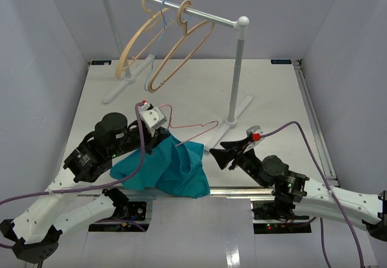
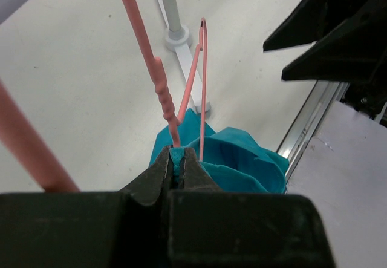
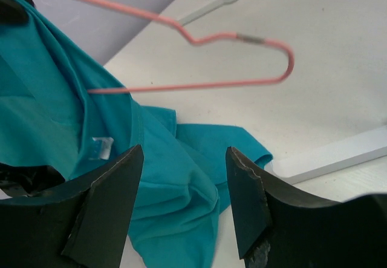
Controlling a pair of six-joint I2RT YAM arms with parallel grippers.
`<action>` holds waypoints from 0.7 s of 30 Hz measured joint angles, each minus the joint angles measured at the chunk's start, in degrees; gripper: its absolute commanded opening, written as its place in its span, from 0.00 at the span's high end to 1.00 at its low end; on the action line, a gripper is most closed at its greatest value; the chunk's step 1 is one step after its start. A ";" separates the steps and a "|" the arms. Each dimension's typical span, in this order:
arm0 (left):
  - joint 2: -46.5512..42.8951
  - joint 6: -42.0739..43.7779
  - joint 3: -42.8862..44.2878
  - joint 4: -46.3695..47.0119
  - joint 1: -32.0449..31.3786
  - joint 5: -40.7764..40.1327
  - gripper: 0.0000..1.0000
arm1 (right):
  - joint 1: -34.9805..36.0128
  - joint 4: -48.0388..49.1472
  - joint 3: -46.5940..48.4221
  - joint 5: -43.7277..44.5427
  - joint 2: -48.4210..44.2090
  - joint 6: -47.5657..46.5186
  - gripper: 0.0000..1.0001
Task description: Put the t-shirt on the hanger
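The teal t-shirt (image 1: pixel 175 171) hangs from my left gripper over the near edge of the table. My left gripper (image 1: pixel 163 136) is shut on a fold of its fabric; in the left wrist view the cloth sits pinched between the tips (image 2: pixel 177 156). The thin pink hanger (image 1: pixel 214 123) rises out of the shirt right beside that grip, and its wire (image 2: pixel 202 86) runs into the cloth. My right gripper (image 1: pixel 222 150) hovers open just right of the shirt, nothing between its fingers (image 3: pixel 184 153). The shirt's white label (image 3: pixel 100 148) shows inside the collar, below the hanger wire (image 3: pixel 217 37).
A white pipe rack (image 1: pixel 240 23) stands at the back with two beige hangers (image 1: pixel 181 44) and a thin light-blue one (image 1: pixel 158 35). Its right post and foot (image 1: pixel 233 120) stand close behind my right gripper. A metal rail (image 1: pixel 242 190) runs along the near table edge.
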 measured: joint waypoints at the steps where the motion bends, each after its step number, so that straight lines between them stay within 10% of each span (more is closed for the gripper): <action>1: -0.65 -0.65 -0.18 0.68 0.01 -0.55 1.00 | -0.01 0.18 0.22 -0.35 1.83 0.59 0.38; 21: -5.46 -8.37 -4.40 4.30 0.01 -4.18 1.00 | 7.46 7.72 8.22 0.83 23.34 4.79 0.39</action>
